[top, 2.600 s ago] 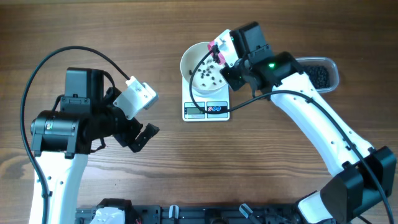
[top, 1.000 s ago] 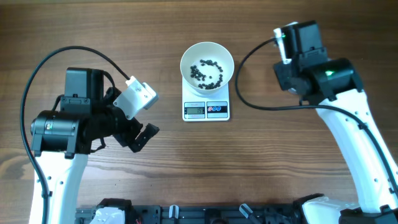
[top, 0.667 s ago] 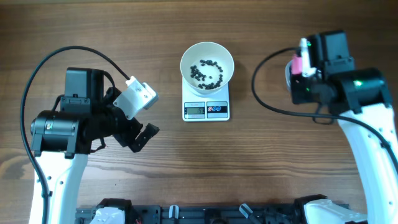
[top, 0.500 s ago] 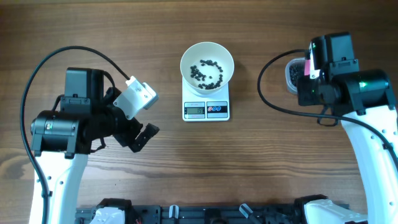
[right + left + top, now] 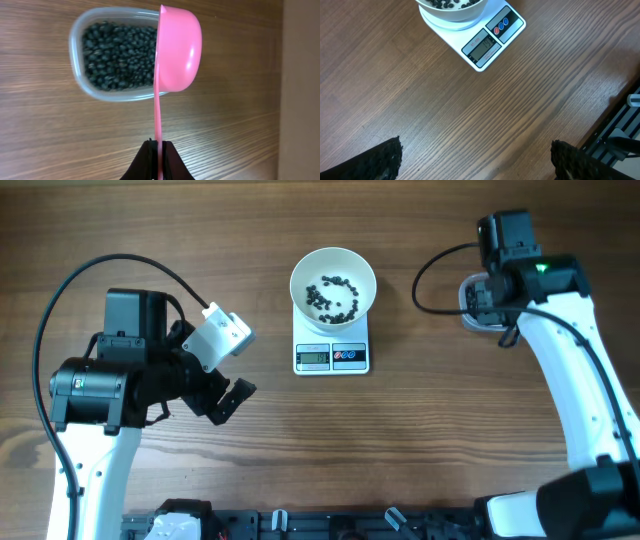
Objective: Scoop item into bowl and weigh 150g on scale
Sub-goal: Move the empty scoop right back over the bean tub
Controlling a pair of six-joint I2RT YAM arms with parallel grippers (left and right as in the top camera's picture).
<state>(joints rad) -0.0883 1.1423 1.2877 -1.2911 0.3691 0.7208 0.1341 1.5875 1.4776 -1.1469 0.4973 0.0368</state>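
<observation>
The white bowl (image 5: 297, 278) stands on the scale (image 5: 332, 357) at mid-table, with a thin scatter of black beans (image 5: 330, 292) in it. In the left wrist view the bowl (image 5: 451, 14) and scale (image 5: 487, 42) lie at the top edge. My right gripper (image 5: 158, 146) is shut on the thin handle of a pink scoop (image 5: 179, 47). The scoop is turned on its side over the right end of a clear tub (image 5: 80, 75) heaped with beans (image 5: 117, 60); its inside is hidden. My left gripper (image 5: 477, 162) hangs open over bare wood, left of the scale.
In the overhead view the tub (image 5: 468, 298) sits at the right, mostly hidden under my right arm (image 5: 545, 330). A black rail (image 5: 330, 525) runs along the table's front edge. My left arm (image 5: 110, 385) takes up the left side.
My right arm has swung right with the scoop, from over the bowl to above the tub. The beans it tipped lie in the bowl. The left arm has not moved.
</observation>
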